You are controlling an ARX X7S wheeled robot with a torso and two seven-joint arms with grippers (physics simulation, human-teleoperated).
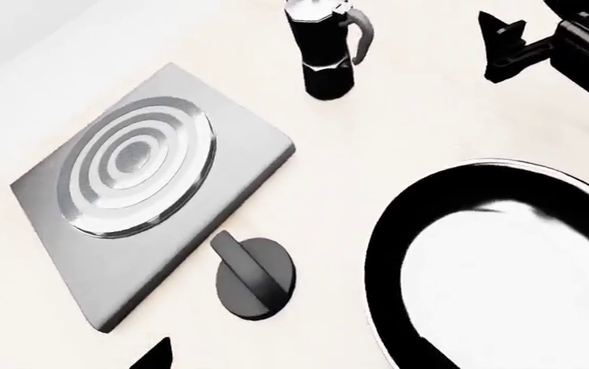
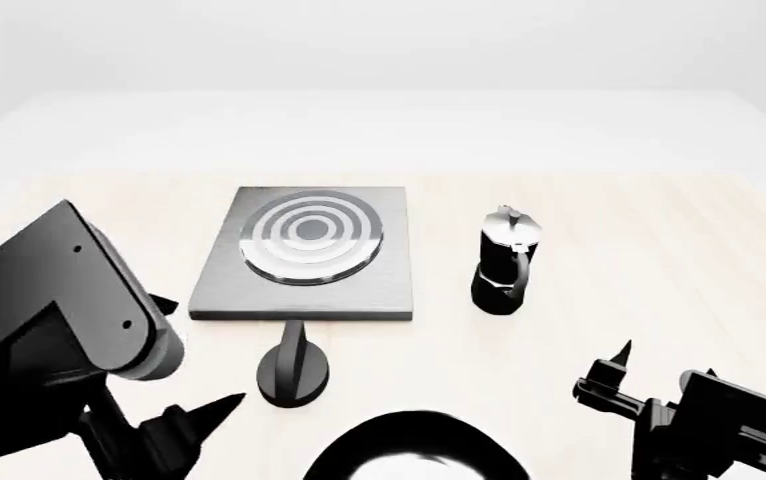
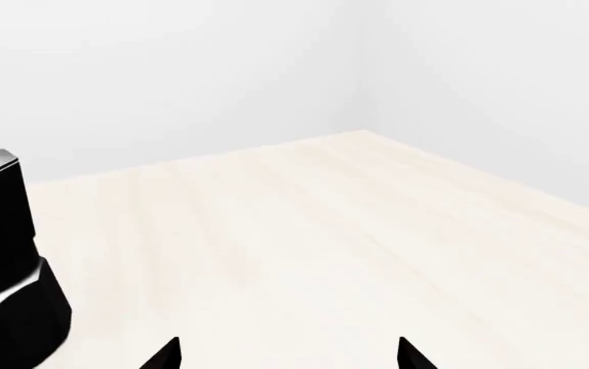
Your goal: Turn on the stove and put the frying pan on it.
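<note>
The stove (image 2: 306,268) is a flat grey plate with a ringed burner (image 2: 311,238), and it also shows in the left wrist view (image 1: 151,192). Its black knob (image 2: 294,372) stands on the table just in front of the plate, and the left wrist view shows the knob (image 1: 254,277) too. The frying pan (image 2: 417,455) lies at the near edge, right of the knob, its handle out of view; its pale inside shows in the left wrist view (image 1: 520,292). My left gripper (image 2: 196,420) (image 1: 294,357) is open and empty, above the table near the knob and the pan. My right gripper (image 2: 606,372) (image 3: 289,354) is open and empty, right of the pan.
A black-and-silver moka pot (image 2: 505,262) stands right of the stove, also in the left wrist view (image 1: 325,46) and the right wrist view (image 3: 2,261). The pale wooden table (image 2: 650,230) stretches far right and back to a white wall.
</note>
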